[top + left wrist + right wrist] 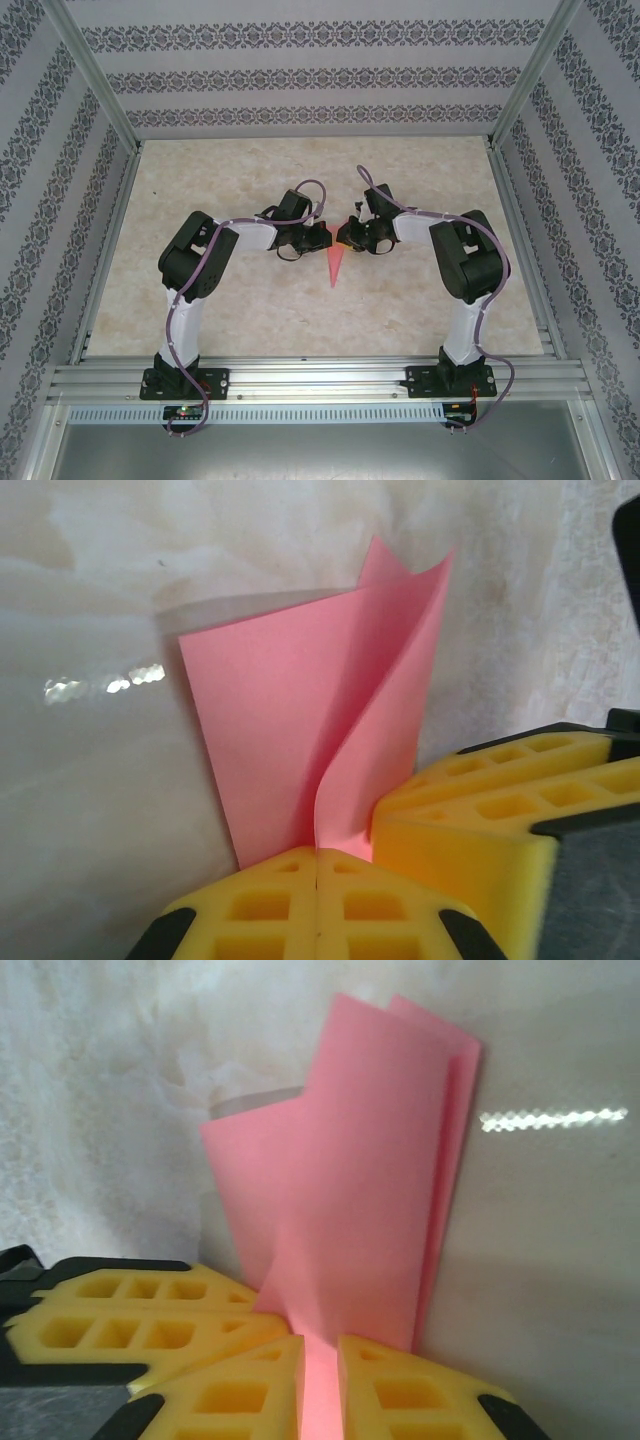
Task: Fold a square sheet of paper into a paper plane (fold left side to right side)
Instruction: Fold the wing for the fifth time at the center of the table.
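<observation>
Two claws are at the same paper plane [336, 264], dead centre of the overhead frame, with its tip pointed toward the bottom edge over the tabletop [230, 300]. The left claw [317, 865] is squeezed fully together on the lower edge of the pink paper at the bottom of its wrist view. The right claw [319, 1365] is part open with paper loose between its fingers, bottom centre of its own view.

Trouble that can be expected imo: the layers aren't lying flat. One flap is bowed outward at the upper right of the left wrist view, and the edges are splayed toward the top of the right wrist view. If a crease gets pressed like this, it would probably be set crooked. The thin paper is also gripped by the left claw only, with the right claw open around it close by, so it could be torn, or a layer slipped out, by any pull. And the claws are crowded just beside each other, so a bump could be caused by a small sideways move.
</observation>
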`<act>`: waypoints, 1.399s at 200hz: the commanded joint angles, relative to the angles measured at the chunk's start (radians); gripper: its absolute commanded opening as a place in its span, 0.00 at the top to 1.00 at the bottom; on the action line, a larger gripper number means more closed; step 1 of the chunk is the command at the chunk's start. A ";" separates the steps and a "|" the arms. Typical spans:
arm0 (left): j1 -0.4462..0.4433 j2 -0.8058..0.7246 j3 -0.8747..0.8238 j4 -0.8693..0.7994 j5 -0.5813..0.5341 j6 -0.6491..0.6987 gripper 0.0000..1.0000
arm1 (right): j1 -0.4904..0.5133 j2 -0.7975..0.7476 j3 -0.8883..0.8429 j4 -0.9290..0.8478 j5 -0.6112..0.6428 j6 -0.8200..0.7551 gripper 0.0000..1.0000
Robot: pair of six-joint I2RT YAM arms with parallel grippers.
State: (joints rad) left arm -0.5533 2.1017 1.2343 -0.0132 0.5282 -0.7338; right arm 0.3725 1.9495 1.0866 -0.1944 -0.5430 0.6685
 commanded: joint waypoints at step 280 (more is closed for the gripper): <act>-0.204 -0.257 -0.199 0.056 -0.106 -0.060 0.79 | 0.009 0.086 0.044 -0.131 0.066 -0.084 0.82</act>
State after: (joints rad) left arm -0.7597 1.7977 1.0088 0.0147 0.4427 -0.7757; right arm 0.3729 1.9820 1.1393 -0.2687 -0.5430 0.6029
